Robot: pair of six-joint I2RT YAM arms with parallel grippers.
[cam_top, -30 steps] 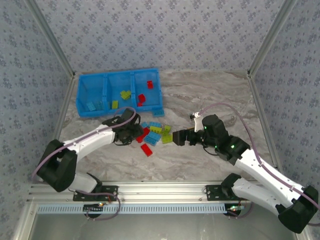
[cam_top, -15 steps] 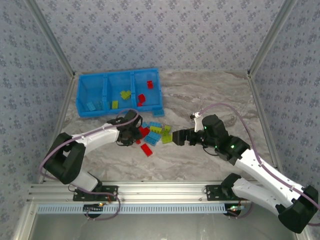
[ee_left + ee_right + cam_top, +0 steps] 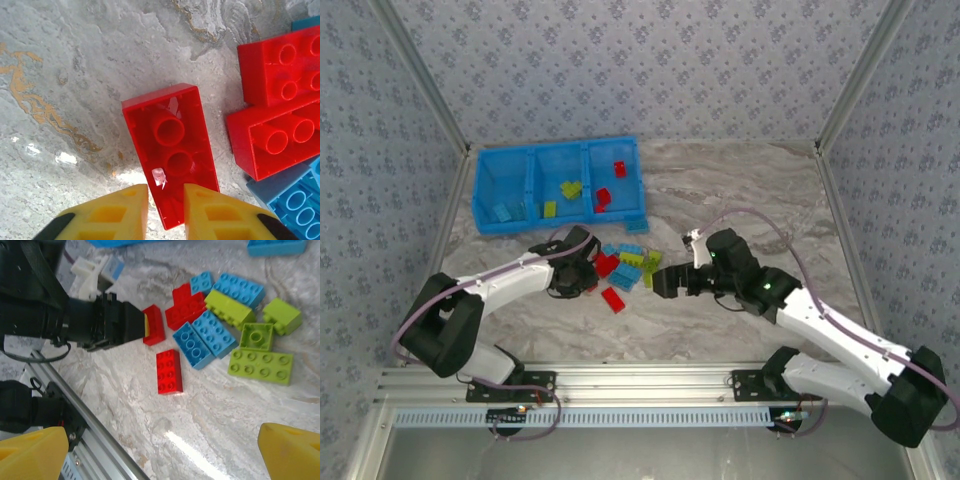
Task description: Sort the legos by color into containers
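Red brick (image 3: 170, 145), hollow side up, has the left jaws closing on it, probably for lifting. Right jaws hang spread.

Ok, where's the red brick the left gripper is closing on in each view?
Top external: brick at the left gripper tip, left of the pile.
Left wrist: brick centre, hollow side up, end between the fingers.
Right wrist: brick upper middle, at that gripper's tip.
Landmark: the red pair beside it.
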